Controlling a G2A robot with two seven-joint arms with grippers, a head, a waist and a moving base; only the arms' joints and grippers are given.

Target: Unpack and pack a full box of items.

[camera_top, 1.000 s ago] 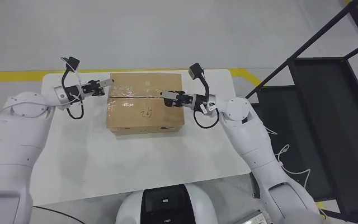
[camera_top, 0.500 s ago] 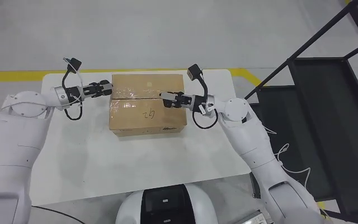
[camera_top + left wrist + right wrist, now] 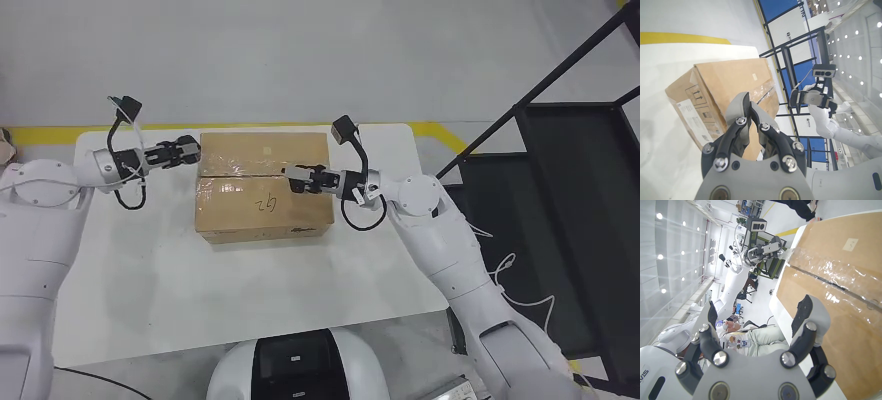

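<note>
You seem to be at the very start: the box (image 3: pixel 262 205) stands far on the table (image 3: pixel 300 290), flaps closed, tape (image 3: pixel 829 275) over the seam; unpacking and repacking are both left. The left gripper (image 3: pixel 190 150) is pressed together at its left edge, the right gripper (image 3: pixel 290 175) spread above the seam. The right wrist view adds what the top view does not tell: a loose tape end (image 3: pixel 789 252) beside the left gripper.

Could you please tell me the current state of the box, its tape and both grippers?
Brown cardboard box: closed, flaps down, upright on the white table.
Clear tape strip: lying along the top seam, wrinkled.
Left gripper: shut, at the box's end.
Right gripper: open, over the box top.
</note>
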